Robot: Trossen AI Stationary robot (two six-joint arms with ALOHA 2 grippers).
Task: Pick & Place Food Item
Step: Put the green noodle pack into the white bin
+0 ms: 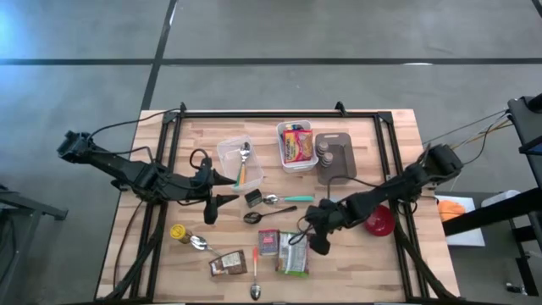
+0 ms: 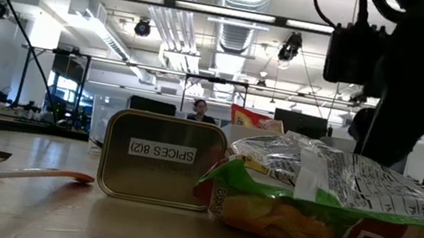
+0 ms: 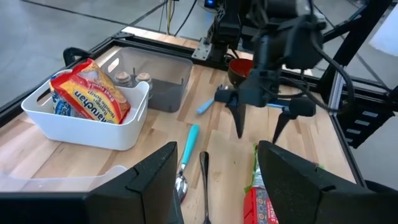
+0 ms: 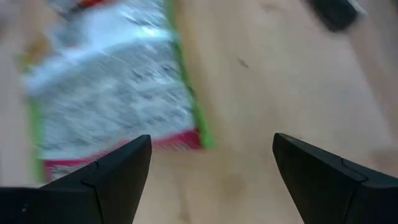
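A green snack bag [image 1: 293, 254] lies flat on the wooden table near its front edge; it also shows in the low view [image 2: 329, 201] and blurred in the right wrist view [image 4: 112, 81]. My right gripper [image 1: 309, 240] [image 4: 211, 140] hangs open just above the bag's far right corner, pointing steeply down, and touches nothing. In the left wrist view the right gripper [image 3: 258, 135] stands with its fingers spread. My left gripper [image 1: 218, 206] [image 3: 216, 149] waits open above the table's left middle, holding nothing. A white bin [image 1: 284, 161] at the back holds food packets [image 3: 93, 96].
A dark spice tin [image 1: 268, 243] [image 2: 159, 160] stands left of the bag. Spoons [image 1: 284, 199] lie mid-table, a red bowl [image 1: 378, 220] is at the right, and a clear container [image 1: 237, 161] and a grey tray [image 1: 334, 157] are at the back. A brown packet [image 1: 227, 265] and a yellow-capped jar [image 1: 178, 231] sit front left.
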